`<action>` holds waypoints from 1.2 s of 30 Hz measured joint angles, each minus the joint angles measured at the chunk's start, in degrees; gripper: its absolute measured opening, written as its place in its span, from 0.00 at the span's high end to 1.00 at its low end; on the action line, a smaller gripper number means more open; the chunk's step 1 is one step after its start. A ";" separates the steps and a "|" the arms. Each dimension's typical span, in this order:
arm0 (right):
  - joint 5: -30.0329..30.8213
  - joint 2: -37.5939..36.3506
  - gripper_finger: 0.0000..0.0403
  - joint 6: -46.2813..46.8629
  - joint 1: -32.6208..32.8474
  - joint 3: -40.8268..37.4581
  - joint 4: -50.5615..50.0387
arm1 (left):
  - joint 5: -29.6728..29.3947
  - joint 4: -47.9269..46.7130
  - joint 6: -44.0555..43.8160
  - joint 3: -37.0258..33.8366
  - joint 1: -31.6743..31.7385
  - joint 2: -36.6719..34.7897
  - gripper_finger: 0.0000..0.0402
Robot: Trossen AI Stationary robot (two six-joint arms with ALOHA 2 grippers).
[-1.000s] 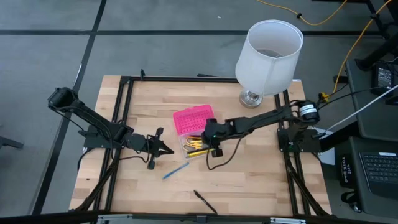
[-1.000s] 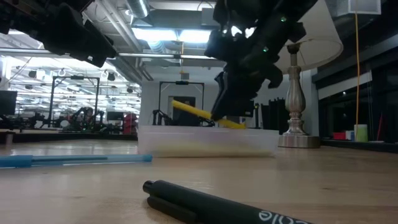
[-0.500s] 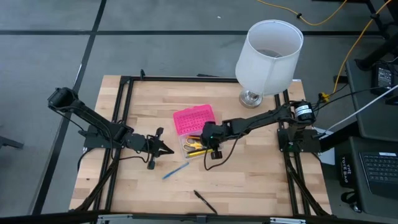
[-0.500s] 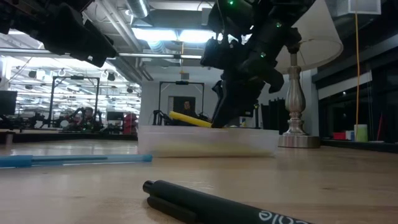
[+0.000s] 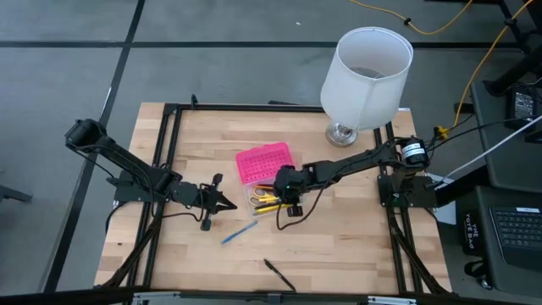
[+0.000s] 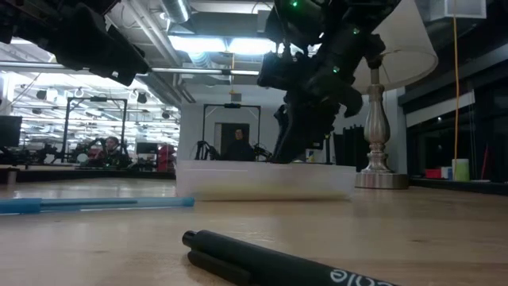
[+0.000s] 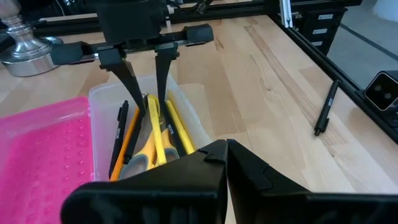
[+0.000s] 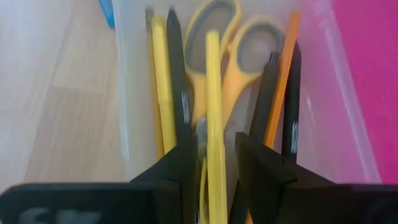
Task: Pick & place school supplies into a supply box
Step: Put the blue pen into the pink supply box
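— Where is the working gripper?

— The right gripper (image 7: 144,84) is lowered into the clear base of the supply box (image 5: 265,177). Its fingers (image 8: 178,163) are spread, one on each side of a yellow pencil (image 8: 214,118); from the wrist view I cannot confirm contact with it.

— Describe the pencil.

— Thin, plain yellow, lying lengthwise in the base among the other supplies.

— Box contents?

— Yellow-handled scissors (image 8: 239,53), a second yellow pencil (image 8: 161,87), an orange pen (image 8: 280,93) and black pens (image 8: 177,81), all parallel. The pink textured lid (image 5: 264,161) lies open and flat, adjoining the base.

— Items outside the box?

— A blue pen (image 5: 240,232) and a black pen (image 5: 278,274) lie on the table (image 5: 356,237), well apart.

— The other arm?

— The left gripper (image 5: 222,203) waits near the box, fingers pressed together, empty.
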 joint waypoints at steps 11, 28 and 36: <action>2.71 -8.88 0.83 -1.05 2.86 -0.78 -5.20 | 0.57 -0.03 -3.46 0.00 -0.01 0.00 0.99; 11.67 -27.56 0.94 6.70 8.09 -35.50 46.54 | 0.54 -1.38 -11.77 0.90 0.06 0.00 0.99; 12.24 -27.52 0.98 9.05 7.85 -38.04 49.79 | -1.87 -26.97 -24.19 13.54 -0.74 1.95 0.99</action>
